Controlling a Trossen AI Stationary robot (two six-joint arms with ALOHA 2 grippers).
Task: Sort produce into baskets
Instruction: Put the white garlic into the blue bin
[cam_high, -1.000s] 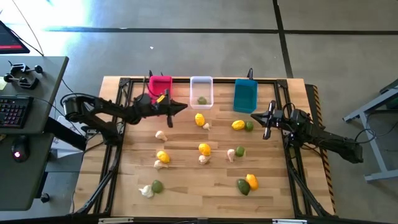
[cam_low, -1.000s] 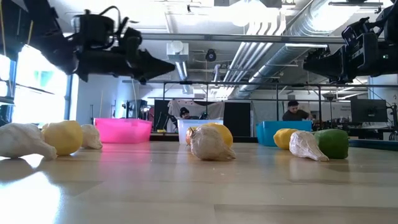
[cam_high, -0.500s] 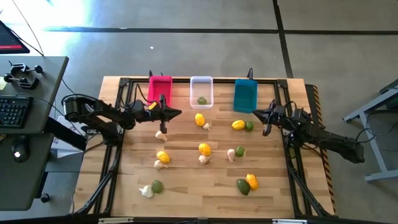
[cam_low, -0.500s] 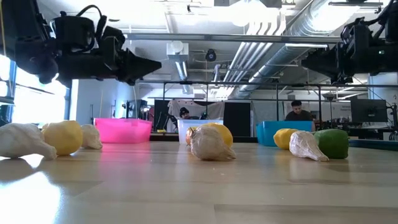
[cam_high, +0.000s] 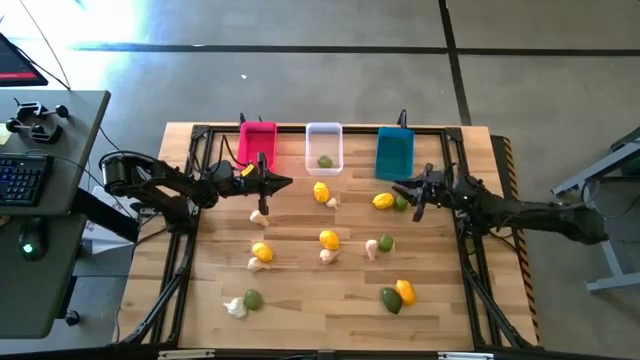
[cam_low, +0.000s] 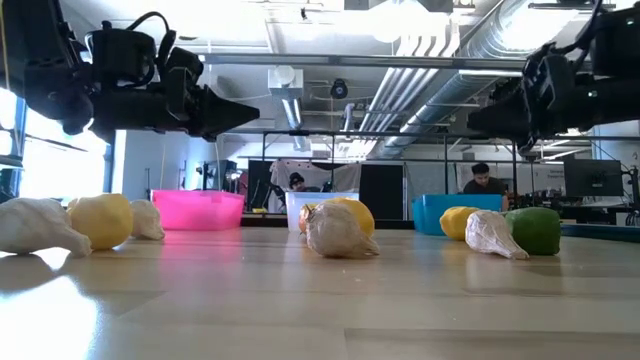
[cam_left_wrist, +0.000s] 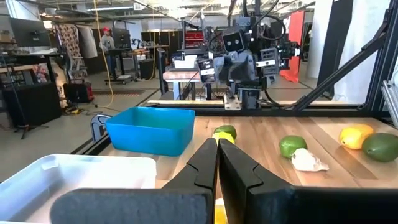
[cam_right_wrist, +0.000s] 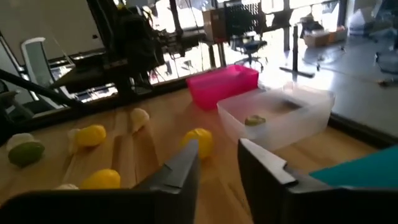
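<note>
The left gripper (cam_high: 285, 181) hangs above the table (cam_high: 300, 300) just in front of the pink bin (cam_high: 257, 141), its fingers (cam_left_wrist: 211, 163) pressed together on nothing. The right gripper (cam_high: 398, 188) hovers beside the teal bin (cam_high: 394, 152), high over a lemon (cam_high: 382, 201) and lime (cam_high: 400, 203) that lie side by side; its fingers (cam_right_wrist: 180, 171) stand a little apart with nothing between them. The three bins sit in a row along the far edge, pink, then the white bin (cam_high: 324, 146), then teal. One lime (cam_high: 325, 161) lies in the white bin; nothing shows in the pink and teal ones. The rest of the produce is scattered on the wood: a lemon (cam_high: 321, 192) with a garlic (cam_high: 332, 202) just in front of the white bin, a garlic (cam_high: 259, 216) below the left gripper, a lemon (cam_high: 262, 252) touching a garlic (cam_high: 253, 264) on the left, a lemon (cam_high: 328, 239) with a garlic (cam_high: 327, 256) mid-table, a garlic (cam_high: 371, 248) next to a lime (cam_high: 386, 243), a lime (cam_high: 253, 298) beside a garlic (cam_high: 235, 308) near the front left, and a lime (cam_high: 389, 299) against a lemon (cam_high: 405, 291) near the front right. People (cam_low: 480, 180) stand in the room beyond.
</note>
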